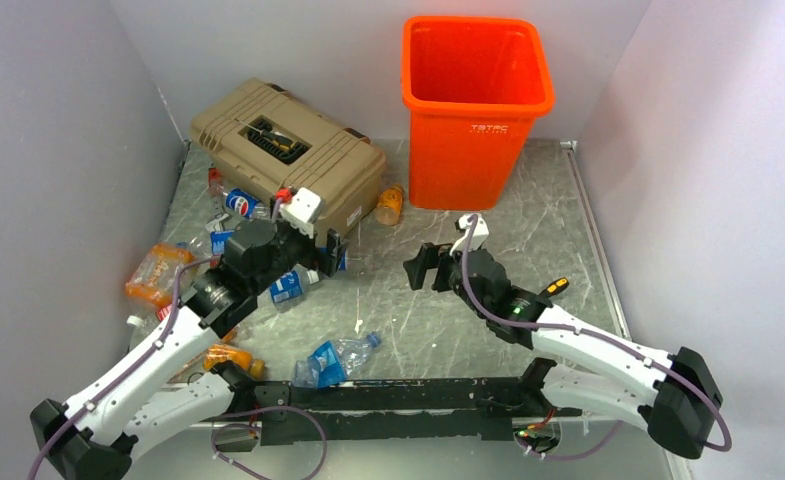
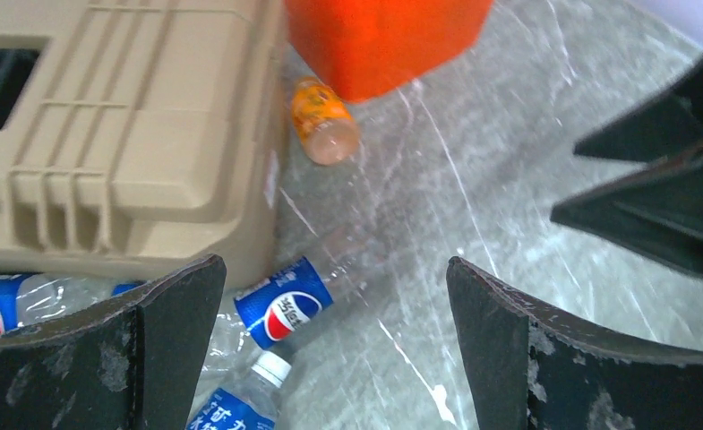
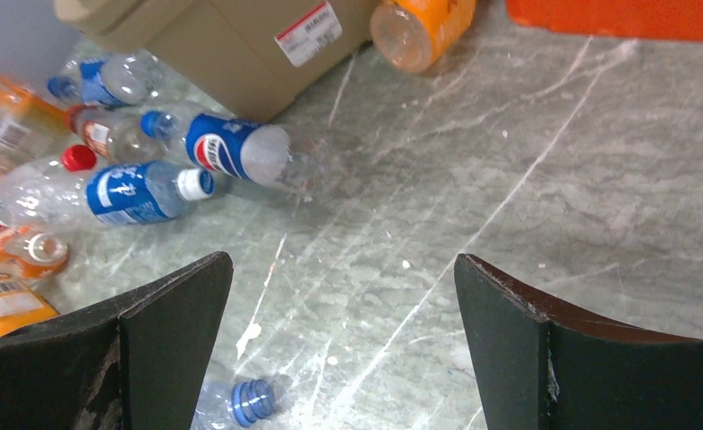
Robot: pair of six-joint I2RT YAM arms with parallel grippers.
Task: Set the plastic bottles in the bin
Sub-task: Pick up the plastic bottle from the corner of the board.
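Left tool (image 2: 334, 340): hovering spread, empty.
Right tool (image 3: 343, 340): hovering spread, empty.
Plastic bottles (image 3: 132, 193): lying scattered on surface (image 1: 548, 230).
Orange bin (image 1: 468, 160): showing none inside.

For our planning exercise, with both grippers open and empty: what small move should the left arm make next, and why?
Probably lower the left gripper onto the Pepsi bottle, which shows between its open jaws beside the toolbox. Nothing is held yet, and that bottle lies free on the table.
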